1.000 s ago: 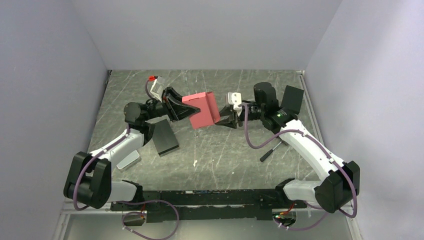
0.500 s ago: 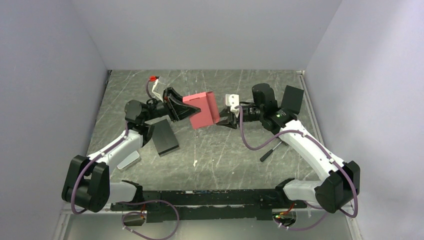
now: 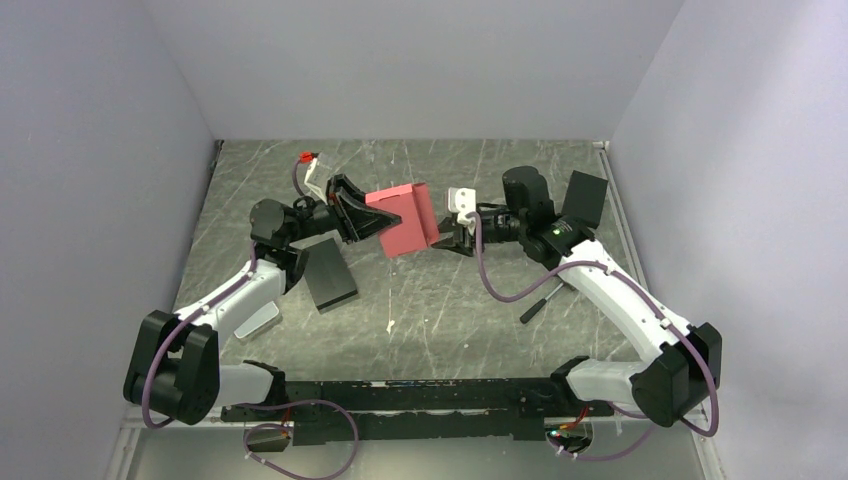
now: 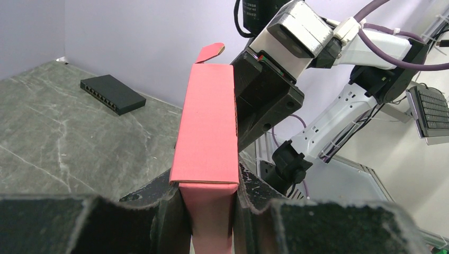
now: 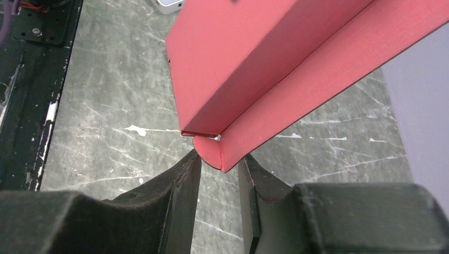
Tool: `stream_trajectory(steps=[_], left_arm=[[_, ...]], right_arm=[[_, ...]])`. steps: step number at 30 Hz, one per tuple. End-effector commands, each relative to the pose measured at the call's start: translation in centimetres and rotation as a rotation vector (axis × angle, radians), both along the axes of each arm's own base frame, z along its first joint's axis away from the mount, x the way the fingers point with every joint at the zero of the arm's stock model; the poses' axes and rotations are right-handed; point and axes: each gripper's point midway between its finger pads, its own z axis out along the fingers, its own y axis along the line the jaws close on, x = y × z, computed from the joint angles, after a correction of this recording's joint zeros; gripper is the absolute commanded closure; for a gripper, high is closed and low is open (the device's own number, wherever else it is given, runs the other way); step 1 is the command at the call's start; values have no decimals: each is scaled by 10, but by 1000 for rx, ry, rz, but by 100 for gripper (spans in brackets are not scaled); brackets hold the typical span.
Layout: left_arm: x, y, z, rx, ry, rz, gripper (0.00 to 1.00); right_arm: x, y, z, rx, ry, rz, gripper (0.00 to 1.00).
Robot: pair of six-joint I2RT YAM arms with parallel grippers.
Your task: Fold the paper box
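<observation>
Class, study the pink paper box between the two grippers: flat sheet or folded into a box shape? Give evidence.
Folded into shape: the paper box shows flat faces meeting at creases; its end flap stands untucked.

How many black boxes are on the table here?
2. One black box lies left of centre beside the left arm; the second black box lies at the far right behind the right arm. More could be hidden beneath them.

A high rear camera looks down on the table (image 3: 450, 300); both wrist cameras (very close) face the paper box (image 3: 405, 222).
</observation>
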Motion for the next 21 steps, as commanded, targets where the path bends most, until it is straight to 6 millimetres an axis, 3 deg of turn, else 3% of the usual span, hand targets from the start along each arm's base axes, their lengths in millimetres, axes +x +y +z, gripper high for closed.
stream_trajectory(steps=[1, 21], left_arm=[[0, 3, 17, -21, -67, 28, 97], [7, 6, 15, -16, -54, 78, 97]], right_arm=[[-4, 3, 33, 39, -89, 12, 65], [0, 14, 28, -16, -117, -56, 66]])
